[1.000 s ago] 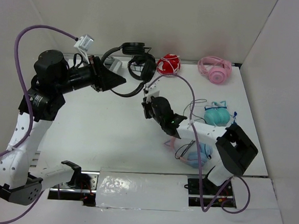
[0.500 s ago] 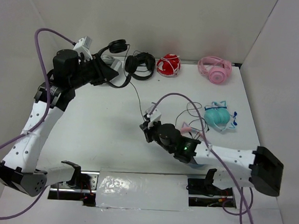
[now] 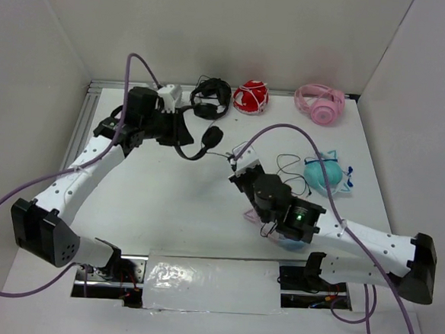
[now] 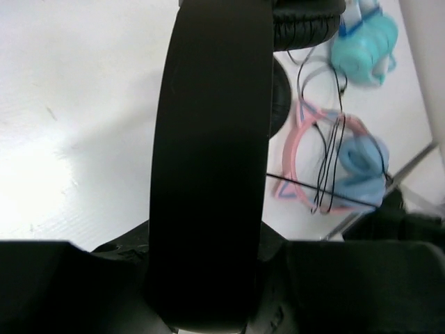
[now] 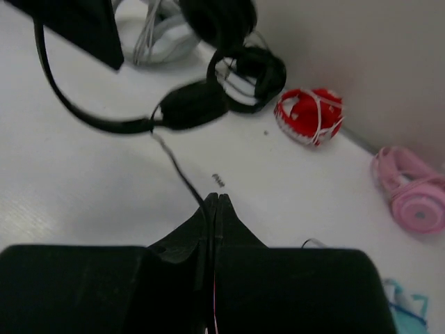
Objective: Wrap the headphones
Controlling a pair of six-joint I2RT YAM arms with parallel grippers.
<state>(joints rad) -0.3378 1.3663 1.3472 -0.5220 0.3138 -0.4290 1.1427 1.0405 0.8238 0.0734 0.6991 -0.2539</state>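
White table (image 3: 166,201), plain walls all round. Got the headphones (image 3: 211,137) held up near the back-left, headband clamped tight in the left gripper (image 3: 178,129). Also got the cord (image 5: 179,170) nipped in the fully closed right gripper (image 3: 240,159) (stretched straight, presumably for tidy winding).

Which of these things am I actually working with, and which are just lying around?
In the job: headphones, held by left gripper; cord, pinched by right gripper.
Lying about: chunky black pair, red pair, pink pair, teal pair, cat-ear pair.
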